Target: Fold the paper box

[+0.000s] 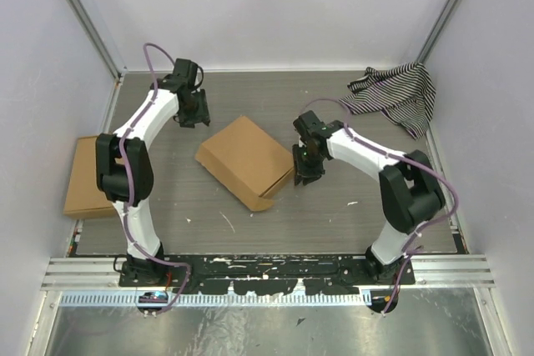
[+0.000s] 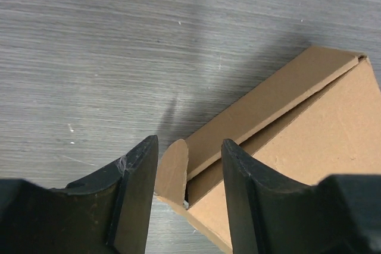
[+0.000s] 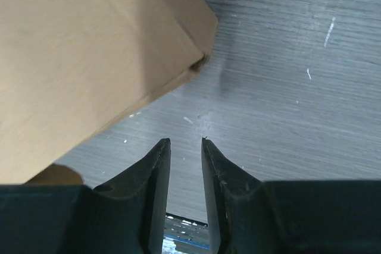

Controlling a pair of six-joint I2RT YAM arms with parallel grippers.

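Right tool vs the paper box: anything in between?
Nothing. The right wrist view shows only bare grey table between the right tool and the paper box; they are apart.

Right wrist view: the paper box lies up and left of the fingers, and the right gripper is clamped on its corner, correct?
No. The right wrist view shows the right gripper clamped on nothing: only the table shows in the narrow gap between its jaws. The paper box does lie up and left of the fingers.
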